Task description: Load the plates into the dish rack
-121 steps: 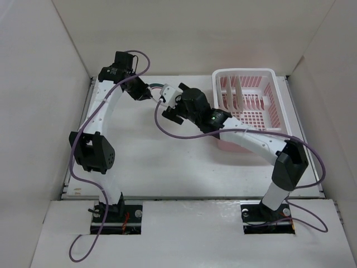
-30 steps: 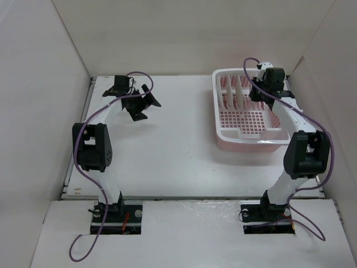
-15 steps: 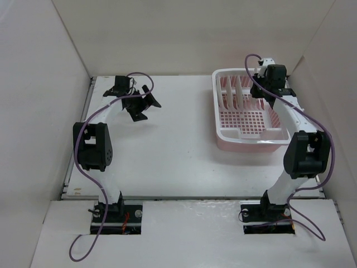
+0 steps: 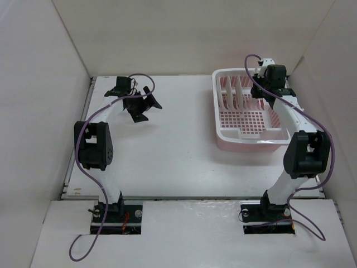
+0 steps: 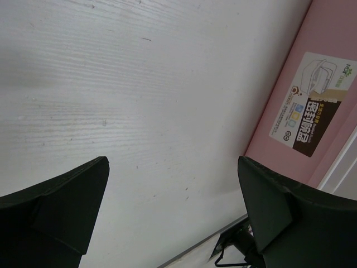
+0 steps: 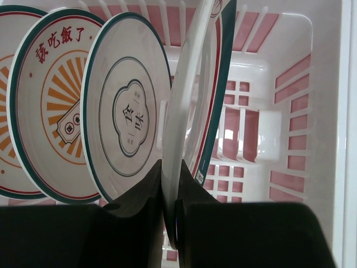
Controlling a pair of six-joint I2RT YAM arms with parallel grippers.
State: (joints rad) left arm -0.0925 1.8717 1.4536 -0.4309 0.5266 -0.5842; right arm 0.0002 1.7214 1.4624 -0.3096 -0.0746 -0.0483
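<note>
Rack (image 6: 290,111): four plates upright in its slots. Sunburst plates (image 6: 56,111), two; flower plate (image 6: 131,120); ringed plate (image 6: 189,111), rim pinched by my right claw (image 6: 169,184). My left claw (image 5: 172,162) is spread over the table (image 5: 139,84).

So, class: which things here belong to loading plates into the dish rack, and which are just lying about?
Job: pink dish rack; sunburst plate; second sunburst plate; flower-outline plate; fourth plate, seen edge-on, pinched by the right fingers.
Lying about: nothing loose shows. Only purple cables and the open left fingers over the table.
</note>
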